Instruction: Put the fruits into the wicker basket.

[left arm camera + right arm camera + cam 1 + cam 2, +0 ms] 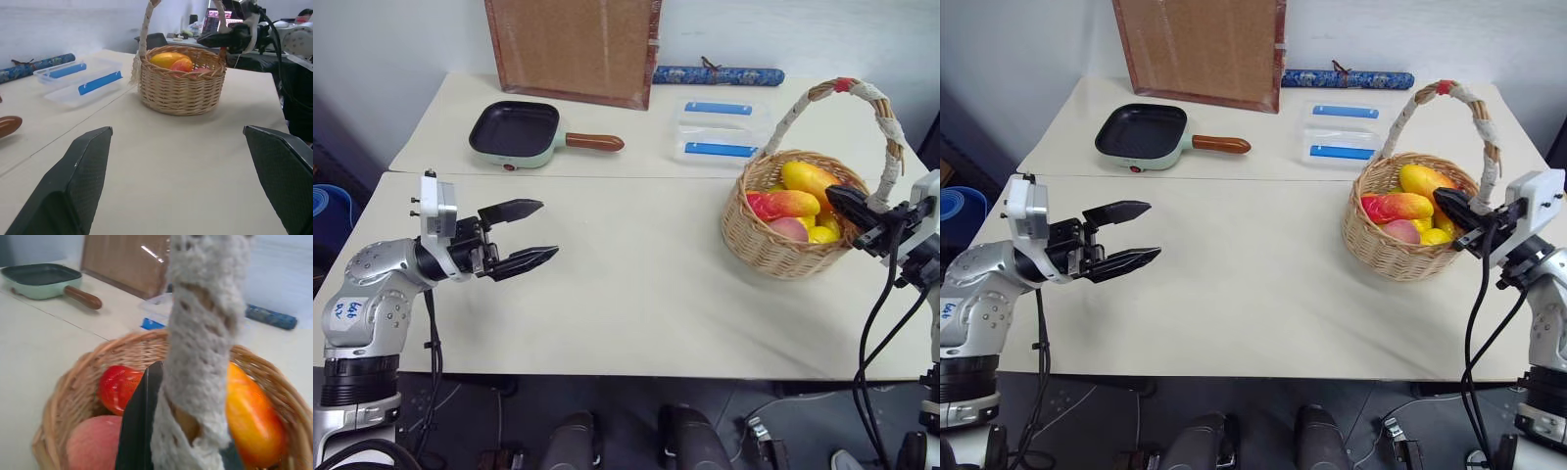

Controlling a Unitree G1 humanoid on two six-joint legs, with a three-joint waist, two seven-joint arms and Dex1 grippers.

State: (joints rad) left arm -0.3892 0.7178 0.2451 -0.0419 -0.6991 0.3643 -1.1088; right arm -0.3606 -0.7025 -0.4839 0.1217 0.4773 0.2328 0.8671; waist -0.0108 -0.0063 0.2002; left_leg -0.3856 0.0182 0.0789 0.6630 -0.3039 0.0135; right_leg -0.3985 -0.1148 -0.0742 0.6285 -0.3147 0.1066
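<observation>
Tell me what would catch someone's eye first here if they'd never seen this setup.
The wicker basket on the right of the cream table, piled with bright fruits: a plump yellow-orange mango and a slimmer red-orange mango. The right claw sits shut at the basket's near rim, by the cord-wrapped handle. On the left, the left claw hangs wide open and empty over bare tabletop.

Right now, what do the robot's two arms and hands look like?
Both arms are silver-grey metal with rounded joints and black bands. Each carries a white box-shaped wrist block and loose black cables. The left hand and right hand each have two black tapered fingers with a textured surface. A white handwritten label sits on the left arm.
</observation>
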